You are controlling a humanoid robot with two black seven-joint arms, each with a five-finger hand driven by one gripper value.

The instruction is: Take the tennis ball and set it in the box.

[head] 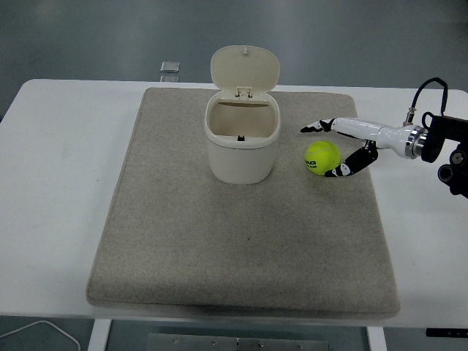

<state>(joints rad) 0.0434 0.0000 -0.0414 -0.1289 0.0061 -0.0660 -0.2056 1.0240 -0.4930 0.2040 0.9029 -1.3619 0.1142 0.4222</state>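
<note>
Where white bench (58, 183) carries beige mat (241, 248): ball (322, 157) on mat, right of open-lidded box (243, 142). Right hand (330, 149) spread around ball, not gripping. Grey floor (110, 33) beyond.

A bright yellow-green tennis ball (322, 157) with dark print on its side is seen resting on the grey mat, right of centre. Just to its left an off-white box (243, 139) is stood upright: a small bin-like container with rounded corners. Its hinged lid is held open, tipped up and back, and the hollow inside is exposed. Ball and box are kept slightly apart.
</note>
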